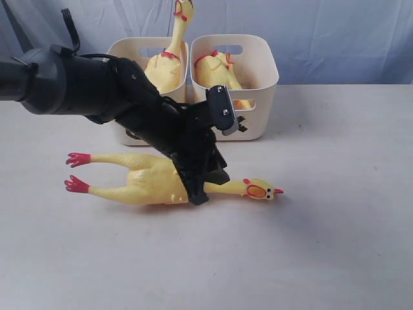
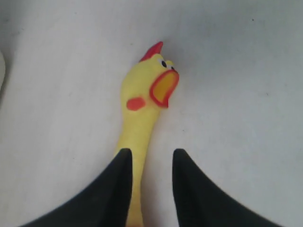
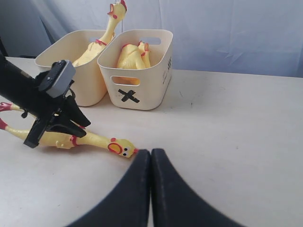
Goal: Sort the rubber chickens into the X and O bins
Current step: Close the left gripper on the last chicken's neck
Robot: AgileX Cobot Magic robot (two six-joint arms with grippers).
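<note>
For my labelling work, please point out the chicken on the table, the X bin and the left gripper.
chicken on the table (image 1: pixel 145 181), exterior view, on its yellow body.
X bin (image 3: pixel 149 87), right wrist view, on its front wall beside the X.
left gripper (image 2: pixel 151 153), left wrist view, midway between its open fingertips.

The right gripper is pinched closed, nothing between its fingers. Just ahead of its tips lies the head of a flat chicken on the table; the left gripper hovers above its neck. Farther ahead, the X bin holds a curled chicken, the neighbour bin an upright chicken
</note>
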